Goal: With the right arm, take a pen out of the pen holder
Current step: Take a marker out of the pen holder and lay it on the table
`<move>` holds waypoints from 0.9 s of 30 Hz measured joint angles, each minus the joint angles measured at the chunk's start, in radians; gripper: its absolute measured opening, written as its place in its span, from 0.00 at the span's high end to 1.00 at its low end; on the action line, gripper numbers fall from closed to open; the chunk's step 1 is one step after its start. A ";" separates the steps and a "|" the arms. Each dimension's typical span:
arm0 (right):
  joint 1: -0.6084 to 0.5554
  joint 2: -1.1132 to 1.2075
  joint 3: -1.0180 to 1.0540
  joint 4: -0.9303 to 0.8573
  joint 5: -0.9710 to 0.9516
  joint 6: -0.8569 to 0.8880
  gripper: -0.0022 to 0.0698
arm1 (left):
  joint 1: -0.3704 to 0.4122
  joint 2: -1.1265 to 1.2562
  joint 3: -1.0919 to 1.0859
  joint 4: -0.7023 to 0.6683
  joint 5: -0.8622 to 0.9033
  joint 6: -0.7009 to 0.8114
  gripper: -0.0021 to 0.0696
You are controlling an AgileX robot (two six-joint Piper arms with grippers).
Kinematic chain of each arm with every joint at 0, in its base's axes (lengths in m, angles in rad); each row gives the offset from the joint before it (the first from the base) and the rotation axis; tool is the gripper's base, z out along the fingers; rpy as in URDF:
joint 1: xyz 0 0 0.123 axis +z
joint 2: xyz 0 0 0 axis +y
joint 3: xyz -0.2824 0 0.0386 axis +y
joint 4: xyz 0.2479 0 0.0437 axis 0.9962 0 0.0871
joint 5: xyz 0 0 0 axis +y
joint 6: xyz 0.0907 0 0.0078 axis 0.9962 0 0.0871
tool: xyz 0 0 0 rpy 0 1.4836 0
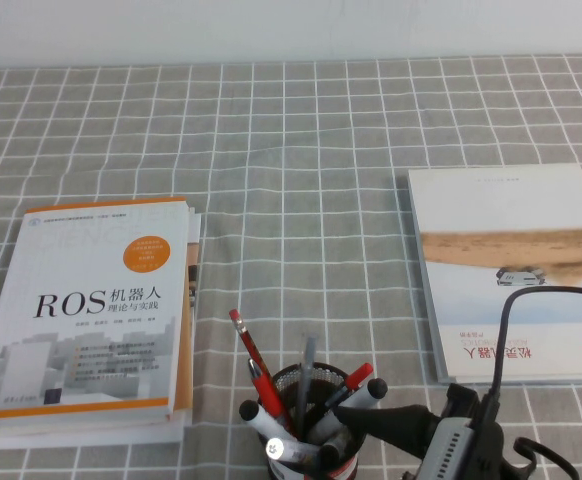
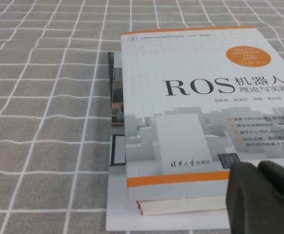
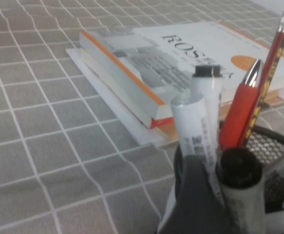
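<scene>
**Pen holder crowded, right arm at its rim**

Pen holder (image 1: 289, 378) stands at the near edge of the checked tablecloth (image 1: 301, 150), between the stack of books (image 1: 96, 300) on the robot's left and the single book (image 1: 516, 270) on its right. It is a dark mesh cup, and its pens lean outward like a fan, which leaves their tops spread apart and easier to single out. A red pencil (image 1: 243, 340) tilts toward the stack, a red pen (image 1: 356, 378) and a black-capped marker (image 1: 373, 387) lean toward the arm, and white markers (image 1: 271, 432) lie low at the front.

The right gripper (image 1: 386, 425) is right beside the cup on its right side, jaws spread wide and holding nothing. One dark finger (image 3: 195, 204) sits against the markers, so I judge it is lining up on one of them.

The left gripper (image 2: 259, 195) hangs over the near corner of the stack, pressed closed and empty; it looks parked out of the way.

Much is cut off. The cup's base and most of the right arm fall below the high view's edge. The gripper's second finger is hard to make out, and I cannot tell which pen lies between the jaws.
</scene>
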 joint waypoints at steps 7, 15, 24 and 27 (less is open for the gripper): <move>0.000 0.026 -0.006 0.008 -0.002 0.000 0.52 | 0.000 0.000 0.000 0.000 0.000 0.000 0.98; 0.000 0.032 -0.010 0.029 -0.004 0.000 0.64 | 0.000 0.000 0.000 0.000 0.000 0.000 0.98; 0.000 0.032 -0.012 0.040 -0.033 -0.004 0.84 | 0.000 0.000 0.000 0.000 0.000 0.000 0.98; 0.000 0.032 -0.012 0.036 -0.043 -0.004 0.83 | 0.000 0.000 0.000 0.000 0.000 0.000 0.98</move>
